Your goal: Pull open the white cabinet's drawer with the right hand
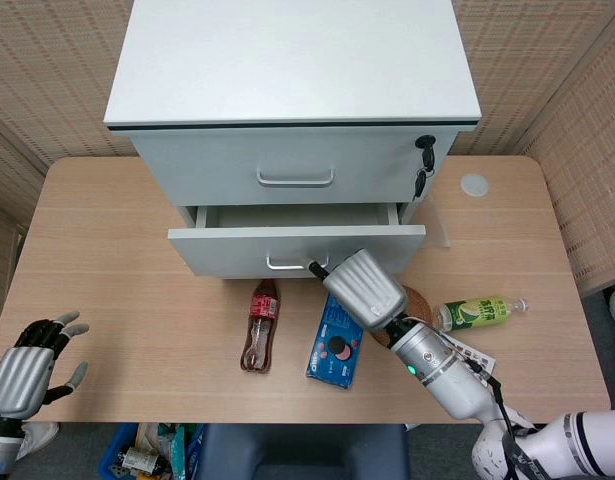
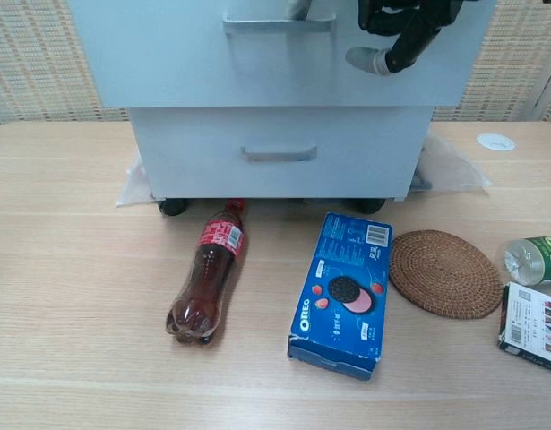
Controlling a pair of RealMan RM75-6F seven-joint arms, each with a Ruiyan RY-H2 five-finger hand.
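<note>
The white cabinet (image 1: pixel 292 60) stands at the back of the table. Its middle drawer (image 1: pixel 237 250) is pulled partly out, and a strip of its inside shows behind the front panel. My right hand (image 1: pixel 365 290) is at the drawer's metal handle (image 1: pixel 287 265), with its fingers hooked on the handle's right end. In the chest view the drawer front (image 2: pixel 167 54) overhangs the bottom drawer (image 2: pixel 275 157), and the right hand (image 2: pixel 405 27) shows at the top edge beside the handle (image 2: pixel 277 22). My left hand (image 1: pixel 27 370) hangs open off the table's front left corner.
Under the drawer lie a cola bottle (image 1: pixel 259 325) and a blue Oreo box (image 1: pixel 337 340). A woven coaster (image 2: pixel 445 273), a green bottle (image 1: pixel 482 312) and a small box (image 2: pixel 533 324) are to the right. Keys (image 1: pixel 424 150) hang in the top drawer's lock.
</note>
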